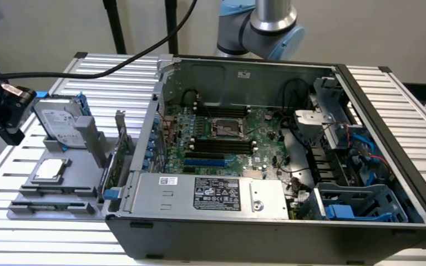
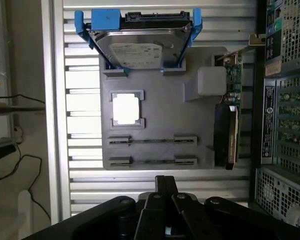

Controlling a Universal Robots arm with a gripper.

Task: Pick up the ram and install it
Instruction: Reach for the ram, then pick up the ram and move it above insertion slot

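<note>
Two thin ram sticks stand edge-on in the holders of a grey tray [image 2: 160,100]; the nearer one [image 2: 152,161] lies beside the other [image 2: 152,141]. In the exterior view they show at the tray's front [image 1: 50,206]. My gripper [image 2: 166,185] hangs above the slatted table just off the tray's ram end, shut with nothing between its fingers. In the exterior view the gripper [image 1: 7,119] is at the far left, above the tray's edge. The black motherboard slots [image 1: 217,147] lie inside the open computer case [image 1: 390,127].
The tray also carries a hard drive in a blue bracket [image 2: 140,45], a square silver processor [image 2: 126,108] and an upright expansion card [image 2: 231,130]. The case's perforated wall [image 2: 285,100] stands right beside the tray. A black cable hangs above the table.
</note>
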